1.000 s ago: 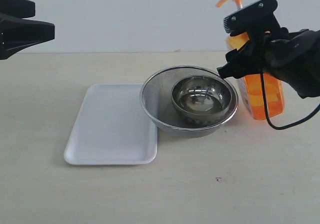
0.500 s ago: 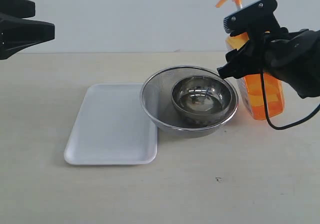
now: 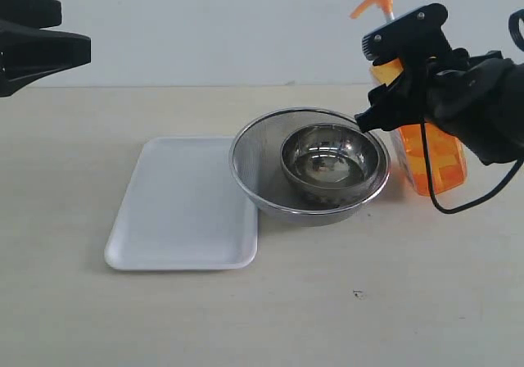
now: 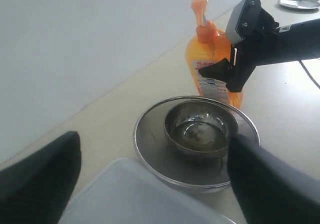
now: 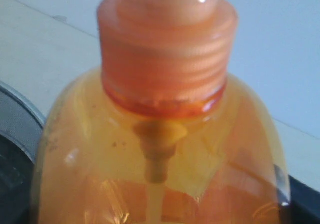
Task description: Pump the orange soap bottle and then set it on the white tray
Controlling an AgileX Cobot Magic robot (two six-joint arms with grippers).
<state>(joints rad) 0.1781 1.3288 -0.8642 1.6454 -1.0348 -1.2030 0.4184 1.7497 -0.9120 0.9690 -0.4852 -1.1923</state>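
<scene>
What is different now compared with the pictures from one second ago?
The right gripper, closed on the orange soap bottle, shifted slightly toward the strainer, tilting the bottle that way. The left gripper, white tray, strainer and steel bowl stayed as they were.

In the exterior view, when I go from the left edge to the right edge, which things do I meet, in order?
left gripper → white tray → steel mesh strainer holding a steel bowl → orange soap bottle
</scene>
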